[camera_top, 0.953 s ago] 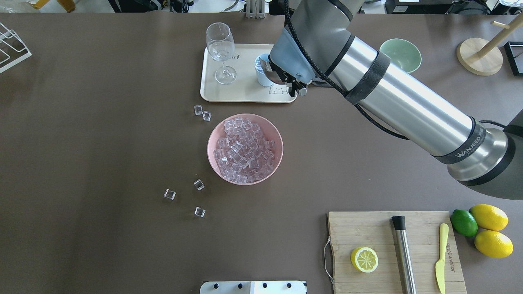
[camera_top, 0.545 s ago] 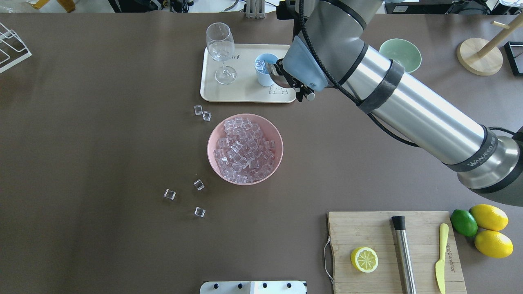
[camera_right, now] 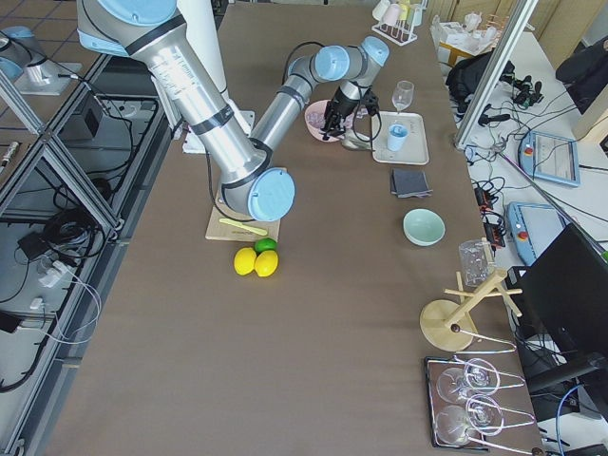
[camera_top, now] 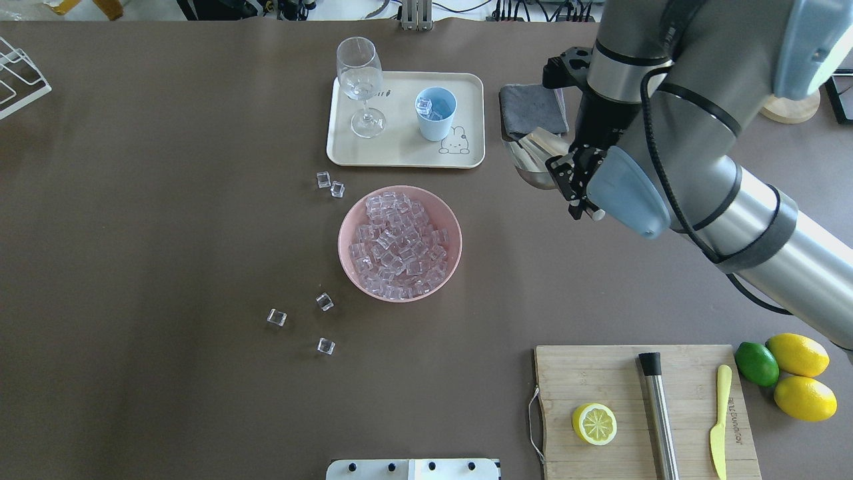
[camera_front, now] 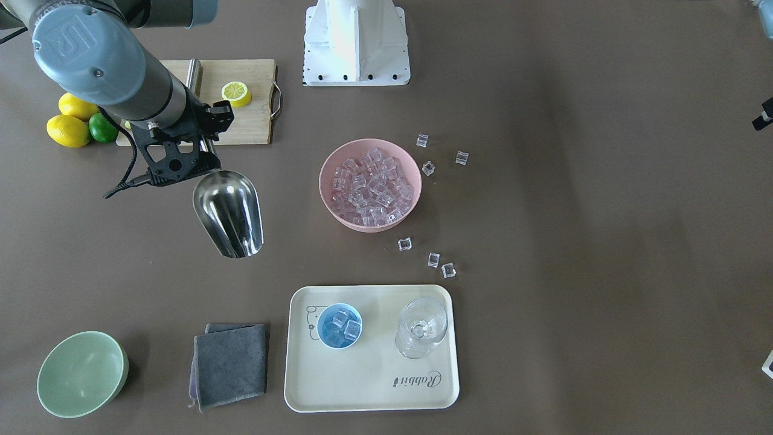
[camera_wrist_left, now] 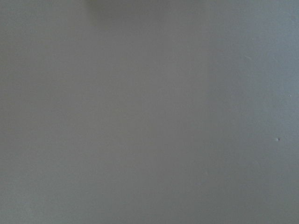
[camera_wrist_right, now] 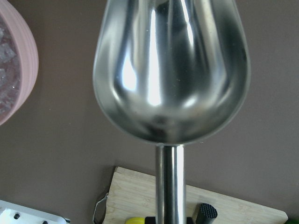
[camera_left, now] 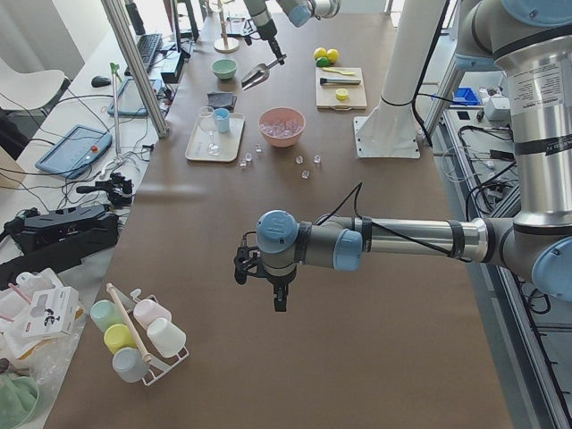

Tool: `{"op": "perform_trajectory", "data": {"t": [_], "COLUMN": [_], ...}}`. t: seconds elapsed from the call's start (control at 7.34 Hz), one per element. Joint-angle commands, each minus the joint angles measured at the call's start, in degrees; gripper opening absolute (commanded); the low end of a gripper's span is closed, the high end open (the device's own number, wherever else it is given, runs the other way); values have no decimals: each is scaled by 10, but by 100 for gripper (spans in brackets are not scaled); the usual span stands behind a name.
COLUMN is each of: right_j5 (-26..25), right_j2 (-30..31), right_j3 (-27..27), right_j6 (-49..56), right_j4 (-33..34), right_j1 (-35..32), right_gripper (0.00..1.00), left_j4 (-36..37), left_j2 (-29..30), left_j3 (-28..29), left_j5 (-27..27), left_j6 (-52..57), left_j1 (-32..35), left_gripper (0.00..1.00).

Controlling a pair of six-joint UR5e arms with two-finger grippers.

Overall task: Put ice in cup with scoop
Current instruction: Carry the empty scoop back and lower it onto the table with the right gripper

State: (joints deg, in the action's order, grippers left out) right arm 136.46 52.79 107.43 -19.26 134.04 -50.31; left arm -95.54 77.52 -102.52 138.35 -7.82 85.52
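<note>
Since the table [camera_top: 166,233] carries stray cubes [camera_top: 276,318] above and below the pink bowl [camera_top: 341,233] at centre frame of the overhead view, spillage is the main hazard. The bowl is heaped, and a steep dig would likely push more ice [camera_top: 398,243] over its rim. A second hazard applies at the tray [camera_top: 400,157], upper centre. The scoop [camera_front: 229,211] has a mouth wider than the cup [camera_top: 434,127], so a fast tip would probably shed cubes onto the tray. A wide swing could strike the stemmed glass [camera_top: 360,80] near the cup. The thin, smooth handle may also twist in the grip under load.

The right arm [camera_top: 700,167] enters from the right edge and folds back at the wrist. It holds the empty scoop above the table, right of the tray, near the grey cloth [camera_top: 533,110]. The right gripper [camera_front: 204,140] is clamped on the handle. The cup holds a few cubes. The left arm [camera_left: 393,241] reaches out low over the table; whether the left gripper [camera_left: 273,290] is open cannot be determined.
</note>
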Motion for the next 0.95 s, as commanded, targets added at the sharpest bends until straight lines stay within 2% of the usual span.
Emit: {"op": "perform_trajectory", "data": {"t": [0.0, 0.27, 0.54, 0.82], "right_j5": [-30, -51, -63, -76], "right_j2": [104, 145, 219, 277], "right_j3": [97, 118, 120, 120], "right_j6": [-34, -39, -41, -102], "right_j4": [2, -10, -112, -196], "right_j1": [1, -1, -8, -10], "right_gripper": [0, 0, 0, 0], "left_j4": [0, 1, 1, 1], "left_j2": [0, 0, 0, 0], "left_j3": [0, 0, 1, 1], "left_j5": [0, 0, 0, 0], "left_j6": [0, 0, 0, 0], "left_j1": [-3, -5, -4, -5], "left_gripper": [98, 98, 98, 98]}}
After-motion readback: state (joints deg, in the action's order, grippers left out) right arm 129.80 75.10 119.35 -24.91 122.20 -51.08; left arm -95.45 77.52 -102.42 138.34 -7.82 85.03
